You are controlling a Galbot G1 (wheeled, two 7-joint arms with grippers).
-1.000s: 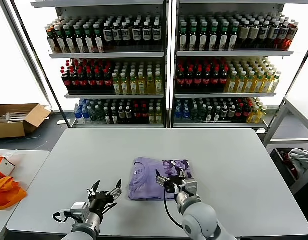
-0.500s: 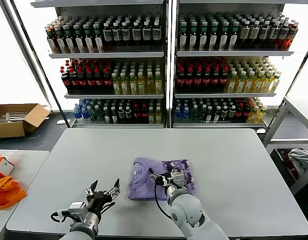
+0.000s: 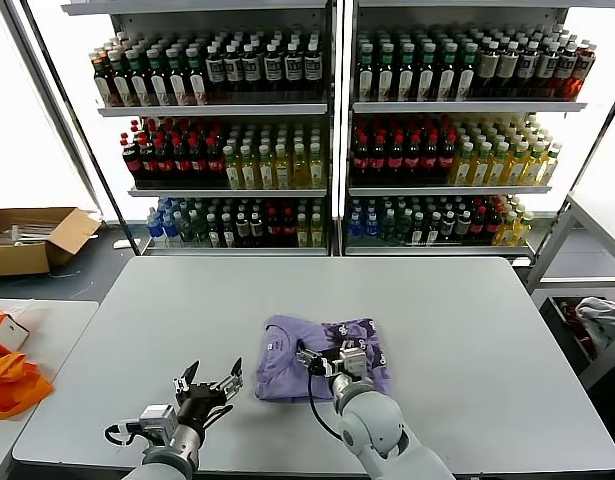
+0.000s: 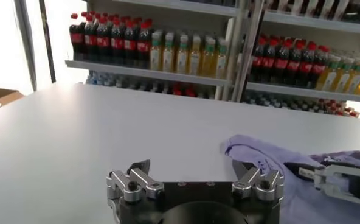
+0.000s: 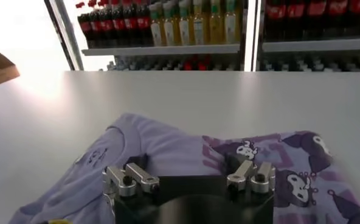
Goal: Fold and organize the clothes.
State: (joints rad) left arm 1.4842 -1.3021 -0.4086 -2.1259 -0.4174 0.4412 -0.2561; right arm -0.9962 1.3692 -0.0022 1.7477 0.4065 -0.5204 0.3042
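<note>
Lavender T-shirt [image 3: 322,357] lies folded into a rough rectangle on the grey table [image 3: 467,330], near the middle of its front edge, printed graphic showing on its right half. Right gripper [image 3: 330,359] hovers just over it, fingers spread, pinching nothing. Left gripper [image 3: 208,384] sits beside the shirt's left edge near the table's front edge, fingers spread wide and empty.

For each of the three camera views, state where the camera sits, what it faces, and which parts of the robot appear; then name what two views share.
Head view: high on the robot, looking down at the grey table, the folded lavender fabric T-shirt, both arms and the bottle shelves.
Left wrist view: low over the table, behind the open left gripper, facing the shelves.
Right wrist view: behind the open right gripper, above the T-shirt.
Shared: both wrist views show the T-shirt and shelves.
</note>
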